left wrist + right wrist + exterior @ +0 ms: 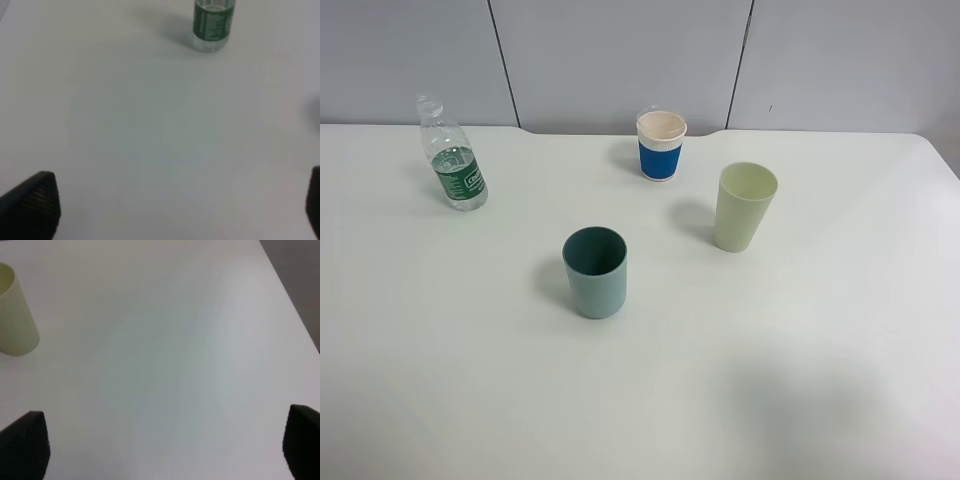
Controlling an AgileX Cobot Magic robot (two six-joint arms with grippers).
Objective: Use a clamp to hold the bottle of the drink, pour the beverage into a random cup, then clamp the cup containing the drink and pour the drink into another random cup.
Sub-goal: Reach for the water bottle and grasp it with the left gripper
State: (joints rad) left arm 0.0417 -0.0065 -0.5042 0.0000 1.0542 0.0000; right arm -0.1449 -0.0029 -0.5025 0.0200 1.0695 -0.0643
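A clear plastic bottle with a green label stands at the far left of the white table; it also shows in the left wrist view. A teal cup stands in the middle. A pale green cup stands to its right and shows in the right wrist view. A white paper cup with a blue sleeve stands at the back. My left gripper is open and empty, well short of the bottle. My right gripper is open and empty, away from the pale green cup. Neither arm shows in the exterior view.
The table's right edge shows in the right wrist view, with grey floor beyond. A grey panelled wall runs behind the table. A soft shadow lies on the table at the front right.
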